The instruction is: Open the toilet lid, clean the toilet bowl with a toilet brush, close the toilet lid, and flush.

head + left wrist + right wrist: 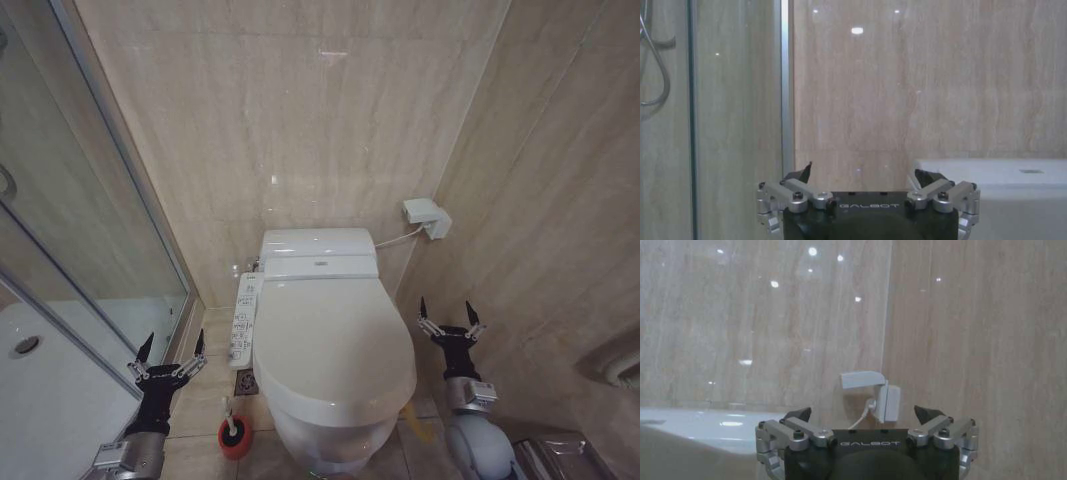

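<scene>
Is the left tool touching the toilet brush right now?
Apart. The head view shows the left tool open, raised beside the shower glass, with bare floor between it and the toilet brush standing lower down by the toilet.

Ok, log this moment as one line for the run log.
toilet lid: closed | toilet brush: in holder, floor left of bowl | left hand: open, raised left of toilet | right hand: open, raised right of toilet

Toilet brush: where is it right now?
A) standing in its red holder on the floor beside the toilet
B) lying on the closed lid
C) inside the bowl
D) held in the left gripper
A: the toilet brush stands in its red holder on the floor, below the side button panel.
</scene>
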Robot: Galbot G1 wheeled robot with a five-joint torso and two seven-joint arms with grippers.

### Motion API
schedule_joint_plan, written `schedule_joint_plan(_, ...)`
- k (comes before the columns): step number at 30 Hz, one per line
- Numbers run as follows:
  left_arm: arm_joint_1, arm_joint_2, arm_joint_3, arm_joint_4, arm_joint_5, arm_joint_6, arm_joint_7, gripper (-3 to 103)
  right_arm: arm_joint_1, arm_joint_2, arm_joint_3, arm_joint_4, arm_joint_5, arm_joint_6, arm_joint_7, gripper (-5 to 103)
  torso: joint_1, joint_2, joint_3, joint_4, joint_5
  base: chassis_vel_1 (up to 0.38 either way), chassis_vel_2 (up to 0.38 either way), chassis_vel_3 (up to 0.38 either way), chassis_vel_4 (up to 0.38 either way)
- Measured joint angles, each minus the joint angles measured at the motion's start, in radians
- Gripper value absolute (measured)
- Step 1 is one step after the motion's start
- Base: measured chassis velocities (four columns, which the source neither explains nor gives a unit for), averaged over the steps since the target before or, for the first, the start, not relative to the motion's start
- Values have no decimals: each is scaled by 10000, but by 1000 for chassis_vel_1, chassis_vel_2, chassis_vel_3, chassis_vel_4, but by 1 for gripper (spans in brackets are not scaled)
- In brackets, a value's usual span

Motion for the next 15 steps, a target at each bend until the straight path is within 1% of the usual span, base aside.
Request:
schedule_joint_plan(6,0,0,0,0,0,0,0,100,-10,73,-77,262,0,-151,-18,100,0,0,0,1,-1,0,0,0,0)
schedule_joint_plan(15,0,0,0,0,0,0,0,100,-57,82,-79,355,0,-168,-58,100,0,0,0,0,-1,0,0,0,0)
